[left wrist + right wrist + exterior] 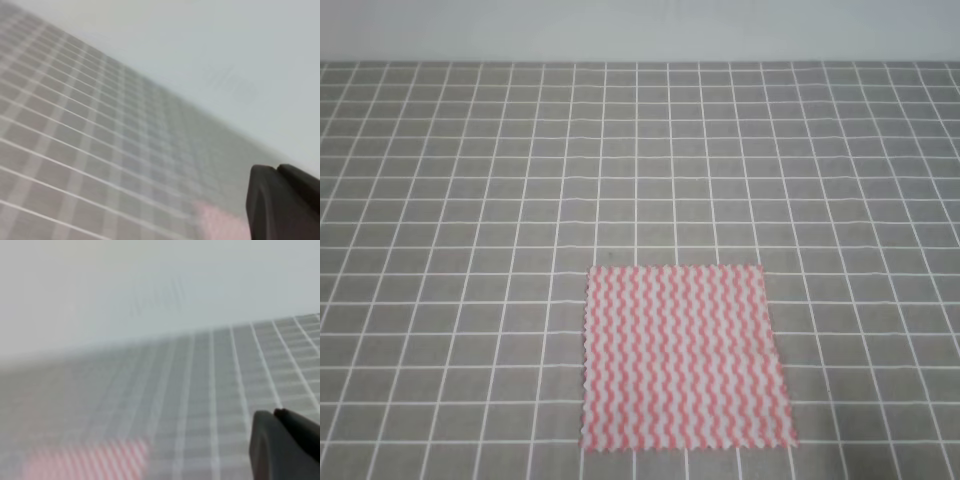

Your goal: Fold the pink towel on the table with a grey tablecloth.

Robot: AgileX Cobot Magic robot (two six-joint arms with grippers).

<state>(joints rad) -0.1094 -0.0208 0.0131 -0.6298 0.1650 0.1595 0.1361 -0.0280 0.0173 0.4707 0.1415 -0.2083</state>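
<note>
The pink towel lies flat and unfolded, a square of pink-and-white wavy stripes, near the front edge of the table with a grey tablecloth. No gripper shows in the exterior high view. In the left wrist view a dark finger fills the lower right corner, with a blurred patch of the pink towel just left of it. The right wrist view shows a dark finger at the lower right and the pink towel blurred at the lower left. Neither wrist view reveals both fingers, so how the jaws stand is hidden.
The grid cloth stretches to a pale wall at the back. Nothing else stands on the table around the towel.
</note>
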